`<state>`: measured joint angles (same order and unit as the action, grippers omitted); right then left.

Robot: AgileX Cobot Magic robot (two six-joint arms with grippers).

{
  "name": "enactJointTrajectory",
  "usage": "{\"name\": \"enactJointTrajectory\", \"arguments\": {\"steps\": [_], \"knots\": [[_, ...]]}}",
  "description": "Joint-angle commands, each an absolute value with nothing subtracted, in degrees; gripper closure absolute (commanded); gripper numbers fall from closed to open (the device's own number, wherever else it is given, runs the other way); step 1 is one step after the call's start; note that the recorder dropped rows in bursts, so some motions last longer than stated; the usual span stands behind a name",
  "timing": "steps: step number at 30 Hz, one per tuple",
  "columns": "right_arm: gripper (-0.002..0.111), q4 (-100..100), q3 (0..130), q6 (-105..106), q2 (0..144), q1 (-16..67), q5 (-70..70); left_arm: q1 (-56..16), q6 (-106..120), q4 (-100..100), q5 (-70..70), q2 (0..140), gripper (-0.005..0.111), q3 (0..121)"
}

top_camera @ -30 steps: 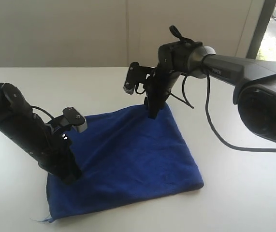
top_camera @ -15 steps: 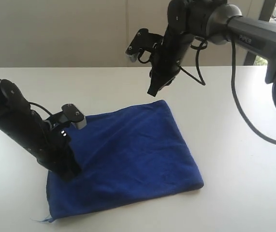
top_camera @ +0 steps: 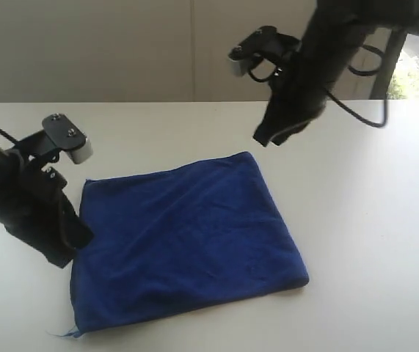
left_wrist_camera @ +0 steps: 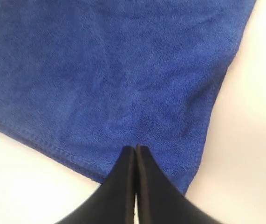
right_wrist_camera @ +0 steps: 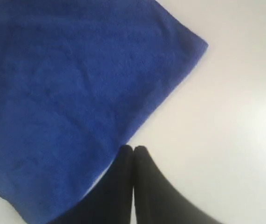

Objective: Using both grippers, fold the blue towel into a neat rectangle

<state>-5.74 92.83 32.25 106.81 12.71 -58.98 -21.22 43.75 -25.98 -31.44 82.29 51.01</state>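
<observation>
Presently on the table: a blue plush towel [top_camera: 187, 238] is spread flat as a rough rectangle on the white table [top_camera: 370, 242], between the two arms.
Towel edges: a stitched hem is seen along the border in the left wrist view, and a loose thread is seen at the near left corner.
Left gripper: the black two-fingered left gripper [top_camera: 64, 253] is held above the towel's left edge, near the front corner. The cloth is not touched.
Left jaws: pressed fully together, with nothing held between them.
Right gripper: the black two-fingered right gripper [top_camera: 262, 138] is held in the air beyond the towel's far right corner, apart from the cloth.
Right jaws: pressed fully together, with nothing gripped.
Wrist modules: a small grey boxy module [top_camera: 77, 147] is carried by the left arm, and another [top_camera: 240, 64] by the right.
</observation>
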Motion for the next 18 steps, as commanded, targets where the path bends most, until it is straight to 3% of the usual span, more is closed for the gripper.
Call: {"name": "enactJointTrajectory", "arguments": {"steps": [1, 3, 6, 18], "knots": [[0.108, -11.0, 72.4, 33.9, 100.2, 11.6, -43.1, -21.4, 45.0, -32.5, -23.1, 81.7, 0.107, 44.3], [0.108, -17.8, 64.5, 38.5, 102.6, 12.4, -35.0, -21.5, 53.1, -42.5, -23.2, 83.6, 0.107, 43.4], [0.108, -18.6, 62.5, 38.9, 106.1, 13.1, -34.8, -22.1, 60.3, -49.8, -22.5, 87.1, 0.107, 43.4], [0.108, -19.0, 56.8, 38.5, 106.1, 14.2, -36.1, -22.5, 60.2, -48.2, -19.6, 98.7, 0.107, 43.4]]}}
